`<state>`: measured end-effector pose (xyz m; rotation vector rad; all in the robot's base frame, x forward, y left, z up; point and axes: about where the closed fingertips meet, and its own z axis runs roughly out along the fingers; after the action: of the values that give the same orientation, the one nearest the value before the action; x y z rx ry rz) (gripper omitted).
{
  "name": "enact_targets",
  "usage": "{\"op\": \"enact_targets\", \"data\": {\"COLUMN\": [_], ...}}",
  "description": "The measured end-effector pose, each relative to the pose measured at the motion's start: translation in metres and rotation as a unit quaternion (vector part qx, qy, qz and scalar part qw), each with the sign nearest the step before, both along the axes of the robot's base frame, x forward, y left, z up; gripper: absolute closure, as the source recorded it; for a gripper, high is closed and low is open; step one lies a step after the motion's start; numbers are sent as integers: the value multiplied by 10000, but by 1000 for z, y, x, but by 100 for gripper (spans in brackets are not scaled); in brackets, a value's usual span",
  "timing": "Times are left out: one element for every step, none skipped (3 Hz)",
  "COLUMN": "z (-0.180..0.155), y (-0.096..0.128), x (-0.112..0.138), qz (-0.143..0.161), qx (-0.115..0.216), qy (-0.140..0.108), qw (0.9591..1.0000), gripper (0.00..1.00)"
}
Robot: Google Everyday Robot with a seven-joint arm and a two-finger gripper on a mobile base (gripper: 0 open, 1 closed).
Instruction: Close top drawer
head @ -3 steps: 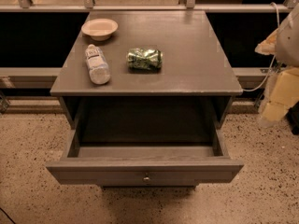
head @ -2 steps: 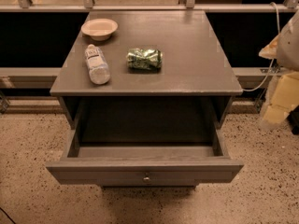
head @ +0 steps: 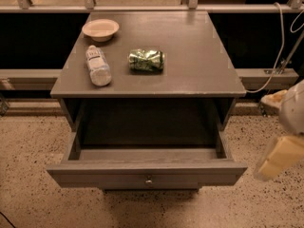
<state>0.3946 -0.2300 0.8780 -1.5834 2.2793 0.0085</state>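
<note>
My tool (head: 281,156) hangs at the right edge of the frame, beside the open drawer and apart from it. It is wide open. The top drawer (head: 147,173) stands pulled well out at lower centre. I should bring the tool round to its front panel near the knob (head: 148,180), then push squarely inward so it does not skew.

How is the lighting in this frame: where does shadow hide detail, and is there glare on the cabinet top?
Camera view: the inside of the top drawer lies in deep shadow under the cabinet top; its front is evenly lit. Same view: the cabinet top has a soft sheen, no hard glare; the gripper, at the right edge beside the drawer's right corner, looks pale and bright.
</note>
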Motion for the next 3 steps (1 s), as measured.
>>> {"op": "enact_targets", "data": {"z": [-33,-45,-72], "y": [-5,10,32], "x": [-9,-1,-8], "qz": [199,529,809], "qx": [44,196,601], "qy": [-105,-116,-190], "qw": [9997,9983,9947], "gripper": [0,0,14]}}
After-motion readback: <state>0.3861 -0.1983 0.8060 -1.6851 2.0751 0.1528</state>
